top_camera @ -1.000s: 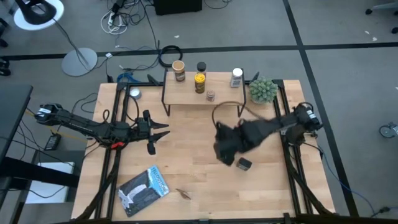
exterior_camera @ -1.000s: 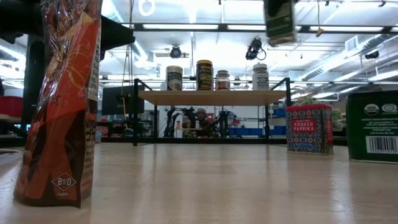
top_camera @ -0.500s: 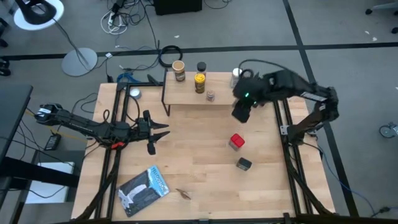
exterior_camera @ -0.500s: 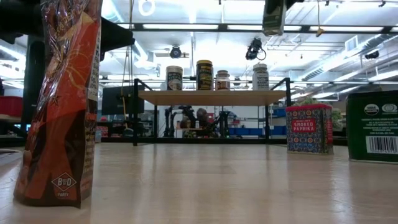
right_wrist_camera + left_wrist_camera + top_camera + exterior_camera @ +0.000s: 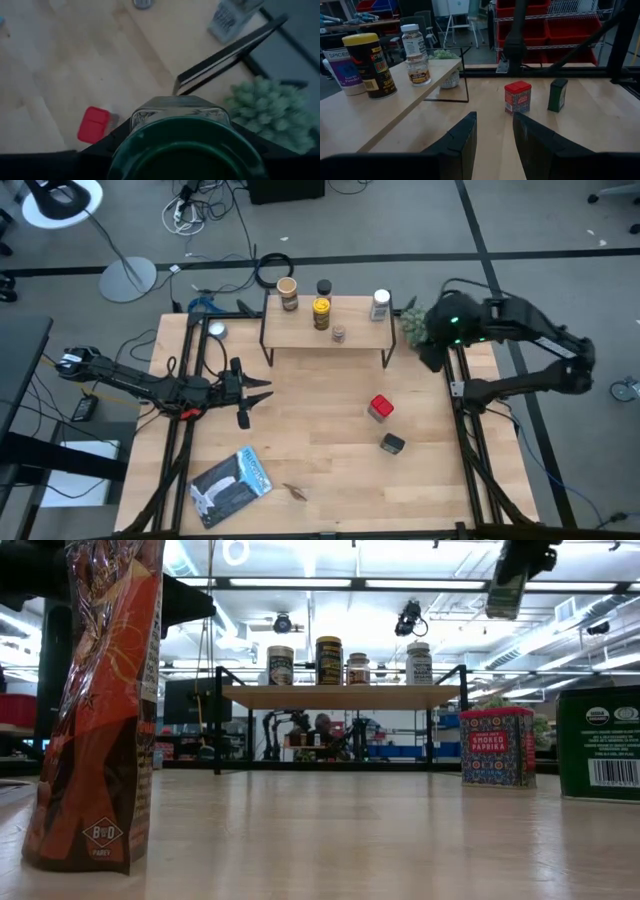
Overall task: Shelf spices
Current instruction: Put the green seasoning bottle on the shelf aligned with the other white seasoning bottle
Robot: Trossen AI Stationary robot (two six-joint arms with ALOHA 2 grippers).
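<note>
R gripper (image 5: 182, 150) grips a green-lidded jar (image 5: 185, 145) high above the potted plant (image 5: 423, 326), just off the shelf (image 5: 300, 332) end. Risk: descent clips plant or white-capped bottle (image 5: 380, 304). L gripper (image 5: 492, 130) idles, part-open, empty, near table's left.
</note>
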